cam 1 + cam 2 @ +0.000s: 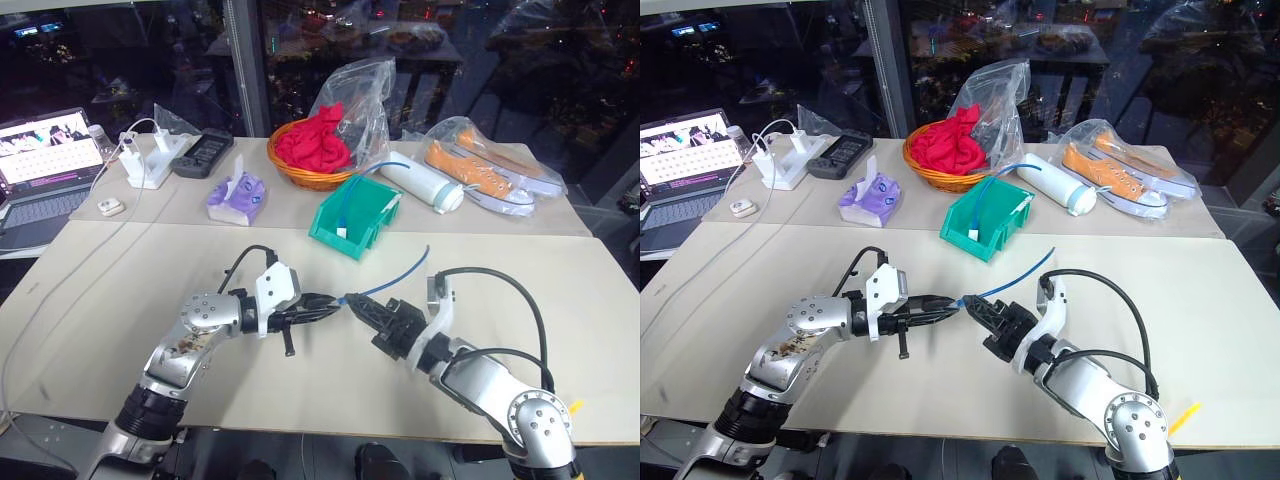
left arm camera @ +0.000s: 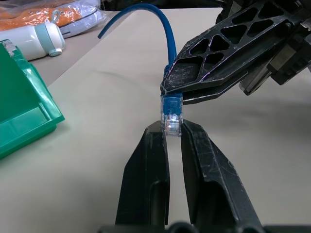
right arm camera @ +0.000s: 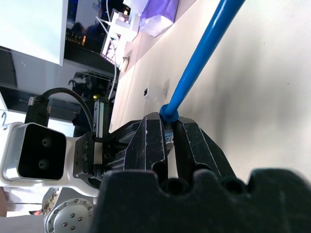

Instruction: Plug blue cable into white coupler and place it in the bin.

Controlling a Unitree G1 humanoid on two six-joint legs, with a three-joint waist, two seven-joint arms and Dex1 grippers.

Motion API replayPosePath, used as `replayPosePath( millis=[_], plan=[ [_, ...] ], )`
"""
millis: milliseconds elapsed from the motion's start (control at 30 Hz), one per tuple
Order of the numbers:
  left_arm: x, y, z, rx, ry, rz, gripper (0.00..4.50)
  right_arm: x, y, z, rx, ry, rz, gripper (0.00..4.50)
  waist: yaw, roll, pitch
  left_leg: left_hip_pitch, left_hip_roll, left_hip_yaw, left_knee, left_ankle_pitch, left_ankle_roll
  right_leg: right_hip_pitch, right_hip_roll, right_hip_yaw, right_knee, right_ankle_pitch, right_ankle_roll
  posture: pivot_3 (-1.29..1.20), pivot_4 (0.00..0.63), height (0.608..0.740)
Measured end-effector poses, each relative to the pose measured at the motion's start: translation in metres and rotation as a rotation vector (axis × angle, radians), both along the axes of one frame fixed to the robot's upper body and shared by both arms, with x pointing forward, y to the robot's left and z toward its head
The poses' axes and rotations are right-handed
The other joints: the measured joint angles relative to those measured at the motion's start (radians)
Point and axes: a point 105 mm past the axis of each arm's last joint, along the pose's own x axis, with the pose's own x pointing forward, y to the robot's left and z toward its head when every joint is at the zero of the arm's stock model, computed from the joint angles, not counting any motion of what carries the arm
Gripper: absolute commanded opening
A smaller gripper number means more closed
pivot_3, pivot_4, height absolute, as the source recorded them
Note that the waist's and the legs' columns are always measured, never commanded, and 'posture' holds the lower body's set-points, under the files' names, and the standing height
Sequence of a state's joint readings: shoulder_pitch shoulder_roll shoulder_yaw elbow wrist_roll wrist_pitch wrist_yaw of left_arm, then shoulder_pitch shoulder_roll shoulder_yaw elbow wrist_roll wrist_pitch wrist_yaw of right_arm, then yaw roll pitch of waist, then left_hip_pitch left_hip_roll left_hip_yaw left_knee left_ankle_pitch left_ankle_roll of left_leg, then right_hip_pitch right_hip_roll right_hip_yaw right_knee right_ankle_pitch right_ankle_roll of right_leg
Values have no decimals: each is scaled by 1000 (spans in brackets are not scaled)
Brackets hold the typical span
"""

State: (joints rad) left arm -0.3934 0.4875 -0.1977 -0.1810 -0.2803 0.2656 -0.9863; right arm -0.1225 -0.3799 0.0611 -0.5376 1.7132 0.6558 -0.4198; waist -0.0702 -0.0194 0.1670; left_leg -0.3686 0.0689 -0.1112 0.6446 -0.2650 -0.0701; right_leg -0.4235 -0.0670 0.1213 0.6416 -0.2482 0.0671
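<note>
The blue cable (image 1: 395, 279) hangs in the air over the front table, held level between both grippers. My left gripper (image 2: 172, 128) is shut on its small clear plug (image 2: 172, 114). From the opposite side, my right gripper (image 3: 168, 121) is shut on the cable just behind the plug, its fingertips almost touching the left ones (image 1: 338, 301). The free end of the cable curves up and away towards the teal bin (image 1: 378, 222), which stands on the table beyond the grippers. The white coupler lies on the table.
Inside the bin lies another light-blue cable with a small white piece (image 1: 343, 232). Behind it stand a wicker basket with red cloth (image 1: 315, 150), a purple tissue pack (image 1: 236, 197), a white bottle (image 1: 425, 183), bagged orange shoes (image 1: 490, 165), a charger (image 1: 145, 160) and a laptop (image 1: 45, 165).
</note>
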Motion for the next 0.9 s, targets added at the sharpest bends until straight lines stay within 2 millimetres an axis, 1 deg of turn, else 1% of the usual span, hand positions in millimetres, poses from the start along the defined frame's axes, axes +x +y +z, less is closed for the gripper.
replayPosePath(
  millis=[33, 67, 100, 167, 233, 367, 467, 500, 567, 633, 700, 733, 767, 800, 833, 900],
  plan=[
    [0, 0, 0, -2, 0, 2, 995, 0, 0, 0, -1, -2, -1, 0, 0, 0, 0, 0, 0, 0, 0, 0, 0, 0, 0, 0, 0, 0, 0, 0, 150, 723],
    [1, 0, -1, -2, 5, 10, 1217, 1, 0, 3, 4, -12, -1, 0, 0, 0, 0, 0, 0, 0, 0, 0, 0, 0, 0, 0, 0, 0, 0, 0, 150, 723],
    [1, 1, -3, 1, 17, 19, 1533, 2, 0, 7, 14, -27, -3, 0, -1, 0, 0, 0, 0, 0, 0, 0, 0, 0, 0, 0, 0, 0, 0, 0, 150, 723],
    [2, 2, -7, 4, 31, 42, 2289, 5, -2, 15, 36, -60, -12, 0, 0, 0, 0, 0, 0, 0, 0, 0, 0, 0, 0, 0, 0, 0, 0, 0, 150, 723],
    [3, 4, -9, 1, 47, 64, 2289, 6, -4, 16, 30, -69, -26, 0, 1, 0, 0, 0, 0, 0, 0, 0, 0, 0, 0, 0, 0, 0, 0, 0, 150, 723],
    [9, 18, -4, -49, 77, 180, 2289, 15, -16, 18, -20, -104, -99, 0, 0, 0, 0, 0, 0, 0, 0, 0, 0, 0, 0, 0, 0, 0, 0, 0, 150, 723],
    [20, 37, 4, -124, 53, 392, 2289, 18, -19, 21, -39, -132, -112, 0, -1, 0, 0, 0, 0, 0, 0, 0, 0, 0, 0, 0, 0, 0, 0, 0, 150, 723],
    [23, 48, 4, -152, 40, 509, 2289, 18, -19, 21, -47, -140, -115, 0, -2, 0, 0, 0, 0, 0, 0, 0, 1, 0, 0, 1, 0, 0, 0, 0, 150, 723],
    [23, 68, -2, -176, 34, 697, 2289, 19, -19, 20, -62, -148, -112, 0, -2, 0, 0, 0, 0, 0, 0, -1, 1, 0, 0, 1, 0, 0, 0, 0, 150, 723],
    [18, 82, -15, -196, 71, 836, 2289, 20, -17, 20, -72, -156, -105, 0, 2, 0, 0, 0, 0, 0, 0, -1, 1, 0, 0, 0, 0, 0, 0, 0, 150, 723],
    [10, 87, -25, -224, 114, 925, 2289, 20, -14, 17, -80, -152, -90, 0, 4, 0, 0, 0, 0, 0, 0, -1, 1, 0, -1, 0, 0, 0, 0, 0, 150, 723],
    [5, 90, -32, -229, 137, 965, 2789, 20, -10, 15, -87, -147, -71, 0, 4, 0, 0, 0, 0, 0, 0, -1, 1, 0, 0, 0, 0, 0, 0, 0, 150, 723],
    [3, 91, -35, -232, 148, 986, 2933, 21, -8, 15, -91, -149, -64, 0, 4, 0, 0, 0, 0, 0, 0, -1, 1, 0, -1, 0, 0, 0, 0, 0, 150, 723],
    [1, 93, -39, -232, 159, 1018, 3384, 21, -6, 15, -101, -156, -52, 0, 4, 0, 0, 0, 0, 0, 0, -1, 1, 0, 0, 0, 0, 0, 0, 0, 150, 723],
    [1, 95, -42, -232, 165, 1037, 3688, 21, -5, 14, -117, -164, -48, 0, 4, 0, 0, 0, 0, 0, 0, -1, 1, 0, 0, 0, 0, 0, 0, 0, 150, 723],
    [5, 108, -51, -215, 179, 1103, 4458, 24, -4, 12, -172, -184, -39, 0, 4, 0, 0, 1, 0, 0, 0, -1, 1, 1, 0, 0, 0, 0, 0, 0, 150, 723]
  ],
)
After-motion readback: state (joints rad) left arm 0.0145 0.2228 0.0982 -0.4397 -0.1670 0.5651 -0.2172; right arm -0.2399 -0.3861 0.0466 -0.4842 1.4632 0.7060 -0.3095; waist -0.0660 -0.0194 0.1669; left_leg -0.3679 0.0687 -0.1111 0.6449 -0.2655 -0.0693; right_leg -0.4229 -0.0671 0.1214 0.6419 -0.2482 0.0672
